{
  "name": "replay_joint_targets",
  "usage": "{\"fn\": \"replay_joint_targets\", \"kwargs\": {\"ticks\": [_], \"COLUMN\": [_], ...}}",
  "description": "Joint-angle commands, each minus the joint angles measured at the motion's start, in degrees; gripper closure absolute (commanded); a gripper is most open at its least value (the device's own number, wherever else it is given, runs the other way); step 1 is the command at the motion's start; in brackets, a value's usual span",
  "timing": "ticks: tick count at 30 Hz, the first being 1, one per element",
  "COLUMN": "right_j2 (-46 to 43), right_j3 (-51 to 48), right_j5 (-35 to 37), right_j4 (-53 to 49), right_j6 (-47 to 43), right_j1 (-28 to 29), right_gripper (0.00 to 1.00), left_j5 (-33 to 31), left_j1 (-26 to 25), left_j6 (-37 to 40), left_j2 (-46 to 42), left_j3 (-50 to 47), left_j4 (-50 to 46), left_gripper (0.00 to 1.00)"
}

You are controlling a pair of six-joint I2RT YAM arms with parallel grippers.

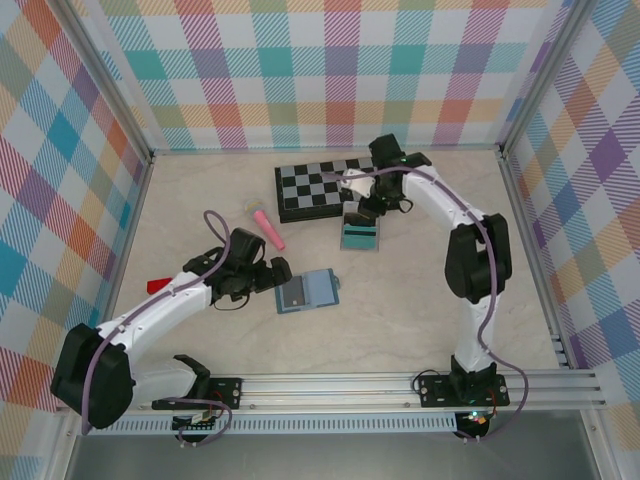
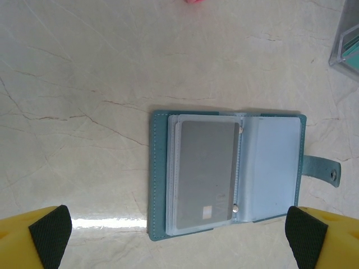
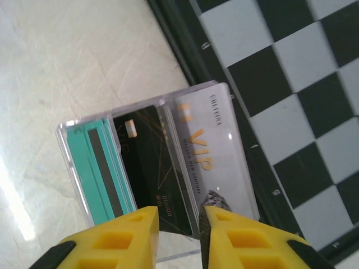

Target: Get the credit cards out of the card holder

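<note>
The job looks partly done. The card holder (image 1: 308,292) lies open and flat near the middle of the table (image 1: 420,320), a bit toward the near edge. One grey card (image 2: 206,171) sits in a see-through pocket on one page. The other page looks bare. So at least one card is left to pull out. More could hide under it, but I cannot tell.

Some credit cards (image 1: 360,237) are out of the holder. They lie in a small pile in a clear tray (image 3: 70,145), right at the near edge of the chessboard (image 1: 320,185), toward the far side of the table. The pile has a teal card (image 3: 95,168), a black card (image 3: 148,162) and a white card (image 3: 210,140) with gold letters.

The right gripper (image 3: 200,224) hangs just over this pile. Its fingers are close together, with only a thin gap. I cannot tell if they pinch a card or not.

The left gripper (image 2: 178,232) hangs just beside the card holder. Its fingers are spread wide and hold nothing. I think the grey card is the next one to take out.
</note>
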Motion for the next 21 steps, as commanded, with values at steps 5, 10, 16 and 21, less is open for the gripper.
{"fn": "replay_joint_targets", "kwargs": {"ticks": [5, 10, 16, 21], "right_j2": [-18.43, -28.51, -32.62, -27.87], "right_j3": [-15.29, -25.78, -32.25, -32.42], "right_j5": [-5.08, -5.46, 0.33, -4.13], "right_j4": [16.31, 21.85, 19.68, 18.25], "right_j6": [23.77, 43.05, 56.87, 64.14], "right_j1": [1.92, 5.76, 15.48, 20.30], "right_gripper": [0.69, 0.67, 0.61, 0.57], "left_j5": [0.02, 0.78, 1.55, 1.15], "left_j1": [0.80, 0.80, 0.80, 0.80], "left_j6": [0.42, 0.11, -0.37, -1.01], "left_j2": [-1.73, -1.79, -2.30, -2.92], "left_j3": [-1.50, -2.97, -4.37, -5.38], "left_j4": [-0.10, 1.62, 3.31, 3.50], "left_gripper": [0.00, 0.00, 0.00, 0.00]}}
